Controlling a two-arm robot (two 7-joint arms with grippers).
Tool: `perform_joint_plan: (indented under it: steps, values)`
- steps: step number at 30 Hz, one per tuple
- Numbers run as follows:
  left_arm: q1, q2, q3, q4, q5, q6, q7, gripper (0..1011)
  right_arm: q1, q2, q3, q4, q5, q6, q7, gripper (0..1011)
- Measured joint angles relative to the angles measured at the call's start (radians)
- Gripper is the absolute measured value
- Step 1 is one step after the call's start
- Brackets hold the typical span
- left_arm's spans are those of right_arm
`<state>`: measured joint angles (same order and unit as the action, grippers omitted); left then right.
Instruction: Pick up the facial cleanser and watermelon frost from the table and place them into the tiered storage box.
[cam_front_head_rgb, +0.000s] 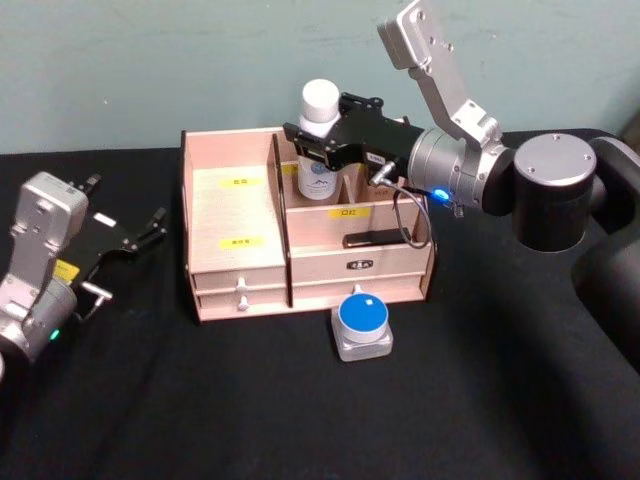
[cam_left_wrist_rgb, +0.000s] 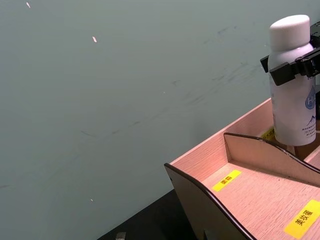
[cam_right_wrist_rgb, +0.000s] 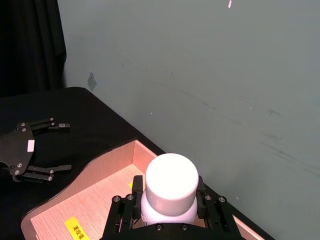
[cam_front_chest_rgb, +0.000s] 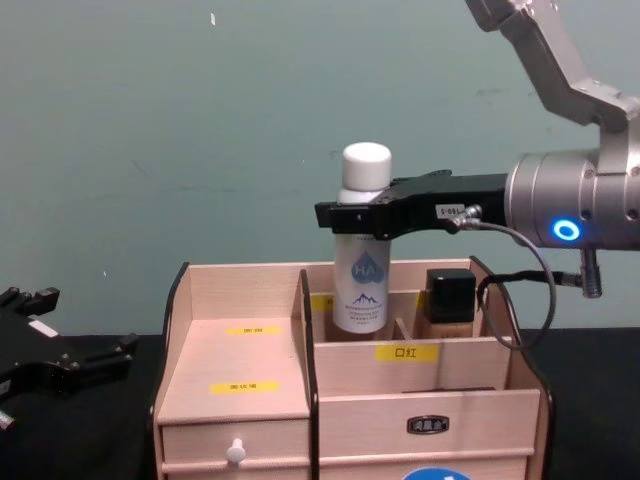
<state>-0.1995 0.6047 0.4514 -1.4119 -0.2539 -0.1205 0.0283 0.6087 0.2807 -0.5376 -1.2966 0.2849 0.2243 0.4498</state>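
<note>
Right end effector (cam_front_chest_rgb: 352, 218) grips the facial cleanser (cam_front_chest_rgb: 360, 285) just below its cap, a sound hold, over the tiered storage box (cam_front_chest_rgb: 240, 290); bottle looks rigid, slick, light; left end effector (cam_right_wrist_rgb: 65, 146) parked open

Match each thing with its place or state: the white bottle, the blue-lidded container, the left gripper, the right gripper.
Things:
1. white bottle
2. blue-lidded container
3. left gripper
4. right gripper

Places or states:
A. open, left of the tiered storage box
B. upright over a rear compartment
C. shut on the white bottle
D. on the table, in front of the drawers

Pairs: 1-B, 2-D, 3-A, 4-C
</note>
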Motion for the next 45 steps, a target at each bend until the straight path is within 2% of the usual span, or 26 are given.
perform_joint_plan:
  steps: [45]
  values:
    - [0.000, 0.000, 0.000, 0.000, 0.000, 0.000, 0.000, 1010, -0.024, -0.023, 0.000, 0.093, -0.017, -0.021, 0.029, 601]
